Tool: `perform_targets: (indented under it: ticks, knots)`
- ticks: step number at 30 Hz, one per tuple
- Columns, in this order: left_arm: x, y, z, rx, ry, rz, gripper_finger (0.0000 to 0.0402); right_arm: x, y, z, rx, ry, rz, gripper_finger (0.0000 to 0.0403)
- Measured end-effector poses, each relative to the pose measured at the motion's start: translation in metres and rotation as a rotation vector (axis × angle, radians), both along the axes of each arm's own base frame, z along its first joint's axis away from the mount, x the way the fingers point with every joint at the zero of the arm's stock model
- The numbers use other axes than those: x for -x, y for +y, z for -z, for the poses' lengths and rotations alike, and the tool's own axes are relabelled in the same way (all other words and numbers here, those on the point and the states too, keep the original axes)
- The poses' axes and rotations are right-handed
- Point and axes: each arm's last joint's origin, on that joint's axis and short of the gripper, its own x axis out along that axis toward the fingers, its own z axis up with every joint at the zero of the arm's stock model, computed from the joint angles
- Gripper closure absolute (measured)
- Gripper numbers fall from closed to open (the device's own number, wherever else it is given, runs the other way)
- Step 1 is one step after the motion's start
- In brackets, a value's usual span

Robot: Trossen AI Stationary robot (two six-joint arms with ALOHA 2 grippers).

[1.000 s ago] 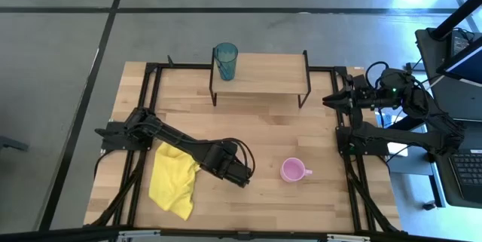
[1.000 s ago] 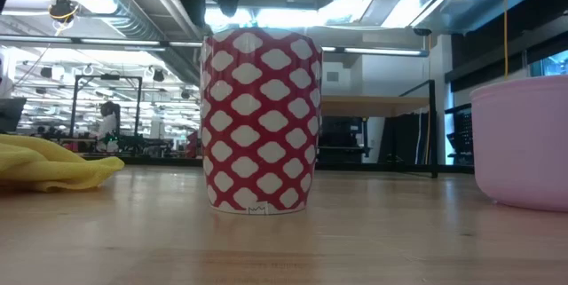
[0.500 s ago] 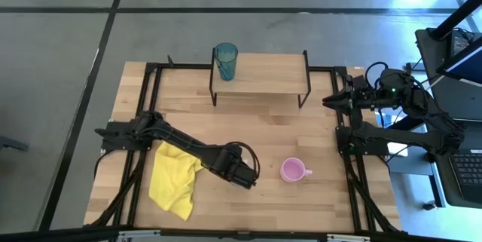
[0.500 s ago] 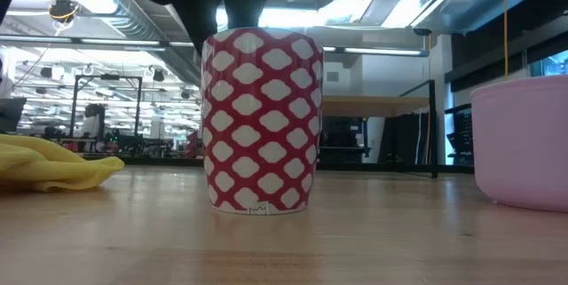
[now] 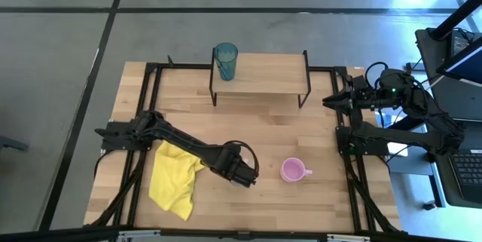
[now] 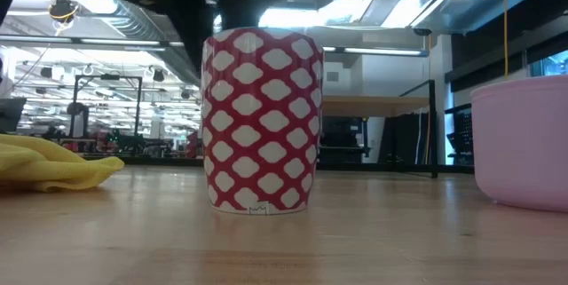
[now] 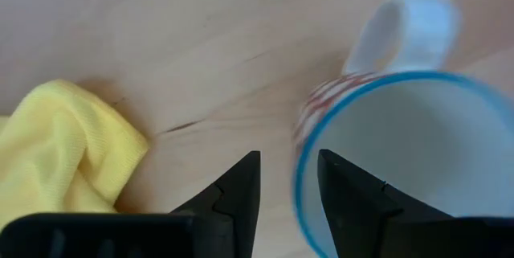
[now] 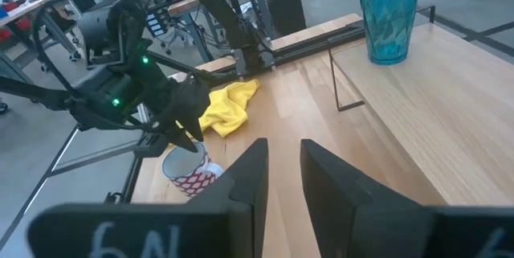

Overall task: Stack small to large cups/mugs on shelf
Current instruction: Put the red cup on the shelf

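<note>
Left pincer (image 7: 287, 190) over the red-and-white mug (image 6: 260, 122) rim, fingers apart (yellow cloth (image 5: 174, 178) beside). Right pincer (image 5: 328, 100) parked at desk (image 5: 271, 133) edge, fingers slightly apart.

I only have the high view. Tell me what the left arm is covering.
Observer: A red-and-white patterned mug, upright on the table.
Operator: Report the claw.
Observer: The left claw is open just above the mug, and its fingers appear to straddle the rim, one inside and one outside.
Operator: Give me the handle.
Observer: The white handle is on the side of the mug away from the claw.
</note>
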Motion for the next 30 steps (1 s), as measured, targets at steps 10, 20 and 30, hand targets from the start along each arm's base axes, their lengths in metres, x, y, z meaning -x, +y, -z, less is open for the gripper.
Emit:
perform_targets:
  ticks: [10, 20, 30]
  knots:
    - [0.0016, 0.0014, 0.0026, -0.003, 0.027, 0.042, 0.0300, 0.0000, 0.0000, 0.0000, 0.001, 0.000, 0.000, 0.0326]
    - [0.0002, 0.0028, 0.0012, -0.009, 0.019, 0.105, 0.0388, 0.0000, 0.0000, -0.0001, 0.001, -0.001, 0.000, 0.0326]
    - [-0.0033, 0.0066, -0.0001, -0.043, 0.017, 0.292, 0.0393, 0.0000, 0.0000, -0.0001, -0.001, -0.001, 0.001, 0.0326]
